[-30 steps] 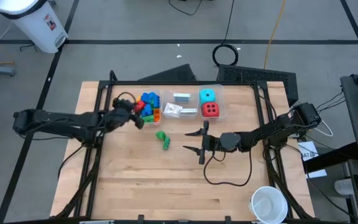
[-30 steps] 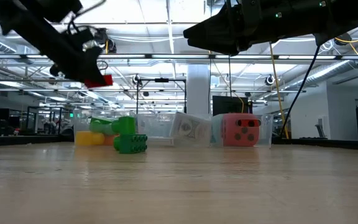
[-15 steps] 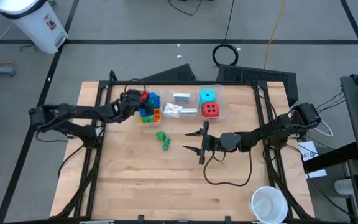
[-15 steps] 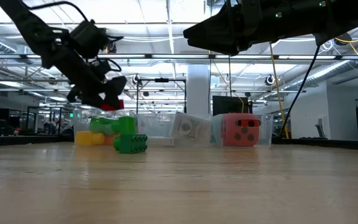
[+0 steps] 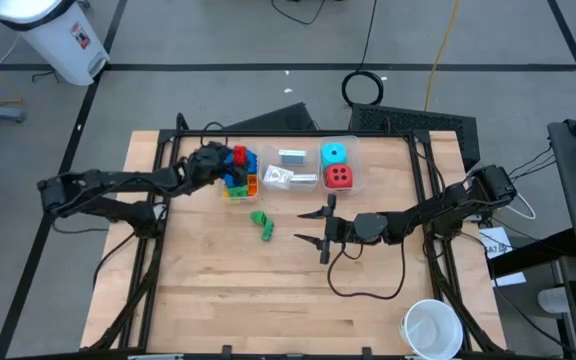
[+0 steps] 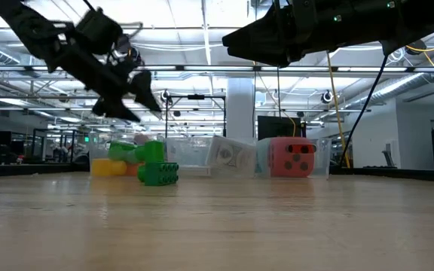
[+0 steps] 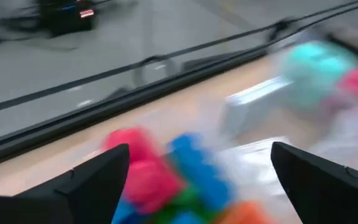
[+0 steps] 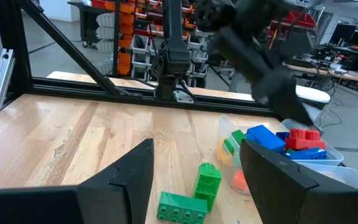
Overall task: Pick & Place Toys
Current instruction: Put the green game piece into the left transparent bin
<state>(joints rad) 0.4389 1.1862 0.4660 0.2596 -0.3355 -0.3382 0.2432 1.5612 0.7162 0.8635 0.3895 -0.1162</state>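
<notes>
Fingers of left gripper [image 5: 214, 160] spread, released above red brick [image 5: 239, 155]; right gripper [image 5: 313, 226] half-open, empty.

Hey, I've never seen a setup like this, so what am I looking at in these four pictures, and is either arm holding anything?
This is a robot with two dark arms at a wooden table, each ending in a two-finger gripper. One picture looks straight down from above, one looks level across the table top, and the other two come from cameras on the arms' wrists.

At the table's far side stand clear bins. One holds bricks, with a red brick lying on top of the blue ones. Another holds white cards, and the third a cyan die and a red die. Two green bricks lie loose on the wood in front of the bins. A white cup stands near the right front corner.

The left gripper hangs open over the brick bin, holding nothing. The right gripper hovers mid-table, open and empty.
</notes>
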